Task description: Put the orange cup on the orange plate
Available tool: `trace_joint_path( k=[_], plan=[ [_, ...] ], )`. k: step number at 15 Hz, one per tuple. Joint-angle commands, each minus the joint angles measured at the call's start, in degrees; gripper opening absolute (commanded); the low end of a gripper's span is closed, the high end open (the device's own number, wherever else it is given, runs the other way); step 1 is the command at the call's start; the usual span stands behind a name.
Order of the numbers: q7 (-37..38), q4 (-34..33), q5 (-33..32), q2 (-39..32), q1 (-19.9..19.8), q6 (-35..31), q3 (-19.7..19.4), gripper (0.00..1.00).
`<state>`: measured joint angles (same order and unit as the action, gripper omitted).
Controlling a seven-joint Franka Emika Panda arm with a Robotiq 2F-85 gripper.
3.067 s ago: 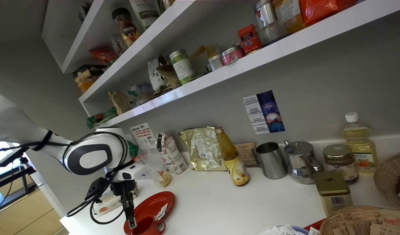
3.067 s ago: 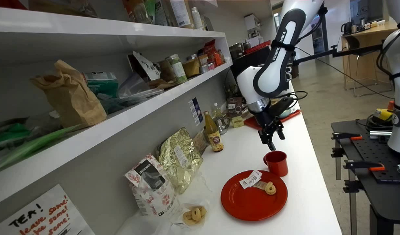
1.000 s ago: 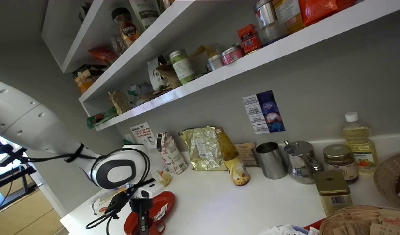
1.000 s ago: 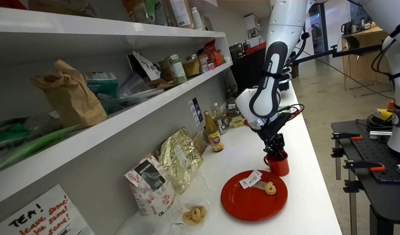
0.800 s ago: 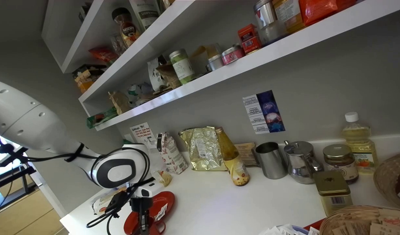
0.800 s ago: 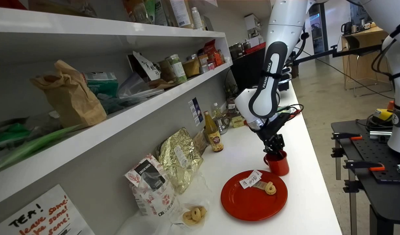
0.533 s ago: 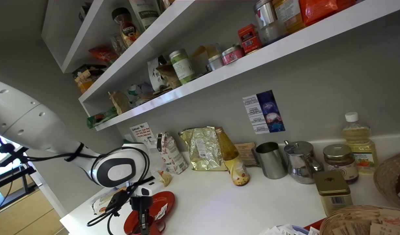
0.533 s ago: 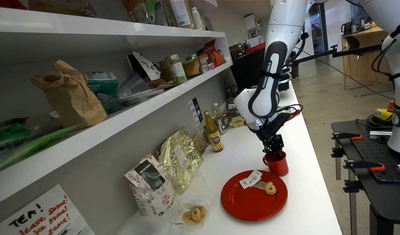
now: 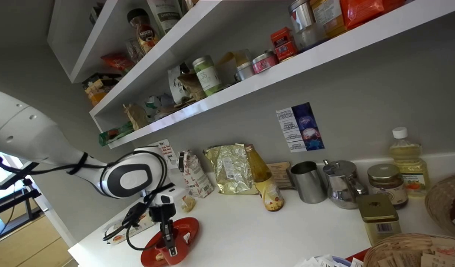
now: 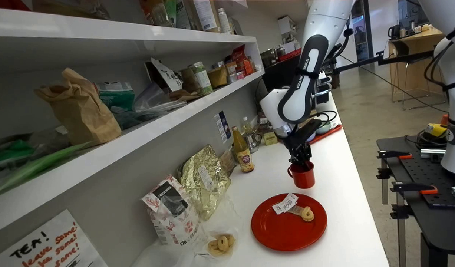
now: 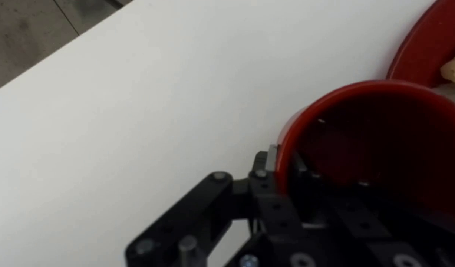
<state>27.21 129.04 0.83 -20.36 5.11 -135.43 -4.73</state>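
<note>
orange cup (image 10: 303, 178) is pinched at the rim by the gripper (image 11: 283, 163), from where i'm standing: the wrist view has one finger inside the cup and the other outside. it looks roughly upright, handle toward the edge of the white table (image 10: 348, 226) that meets the wall (image 10: 134, 193), near the orange plate (image 10: 283, 237); whether its base touches the tabletop i can't tell. the plate lies between that edge and the one above the floor (image 10: 366, 107), bearing paper labels (image 10: 286, 203) with print too small for me and a pale ring (image 10: 306, 217). on the arm (image 10: 326, 22) i can read "frank" and "mika", a black strap (image 10: 309, 73) between. along the wall edge come a patterned bag (image 10: 173, 218) marked "cri", a gold foil bag (image 10: 198, 168) whose white label defeats me, and a yellow bottle (image 10: 243, 150) with lettering just as hard to read. a handwritten sign (image 10: 56, 241) on the wall says "tea!" in black and "leave some!" in red. higher up, in an exterior view, a dark-lidded jar (image 9: 145, 34) shows the name nescafé.
</note>
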Motion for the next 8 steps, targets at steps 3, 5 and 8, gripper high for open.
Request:
trace_joint_path(
  k=[3,5,8],
  plan=[
    [1.4,-2.0,-4.1,8.4,2.0,4.6,1.4,0.02],
    [1.9,-3.7,-5.0,9.4,3.1,6.2,3.2,0.02],
    [2.5,-7.4,-6.1,8.7,4.9,8.6,6.0,0.02]
  ],
)
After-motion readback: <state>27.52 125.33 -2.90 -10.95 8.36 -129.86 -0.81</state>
